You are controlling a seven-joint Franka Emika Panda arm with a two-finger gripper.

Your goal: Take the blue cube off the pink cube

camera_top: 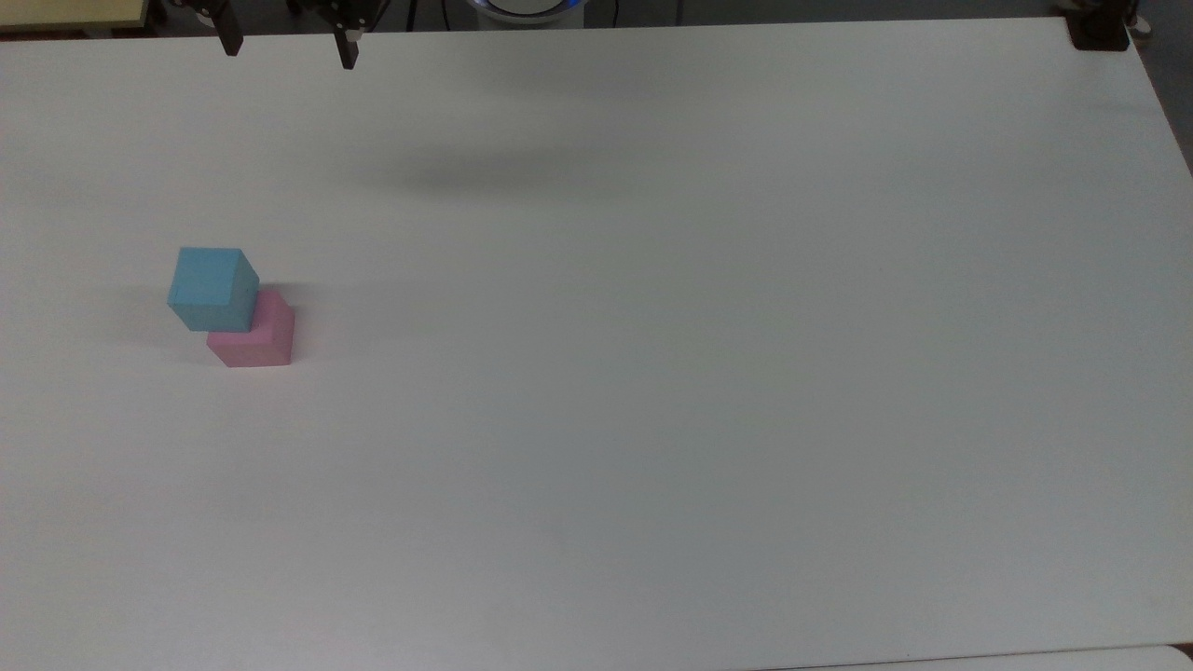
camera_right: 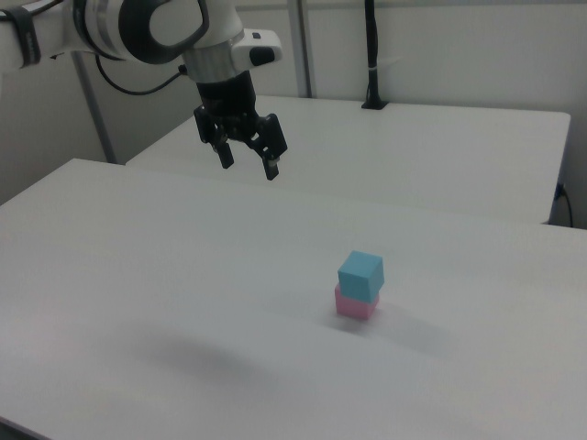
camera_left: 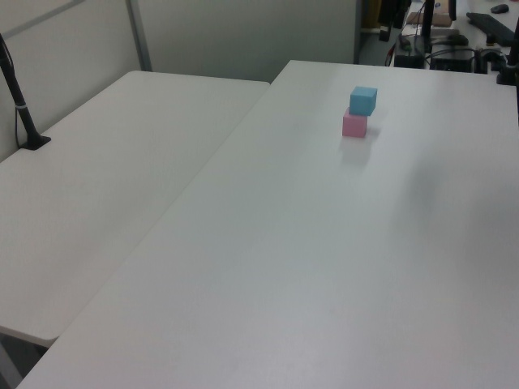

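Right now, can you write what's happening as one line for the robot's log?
stage: approach | gripper: jaws open, holding nothing, high above table | blue cube: on top of pink cube | lift: not yet done
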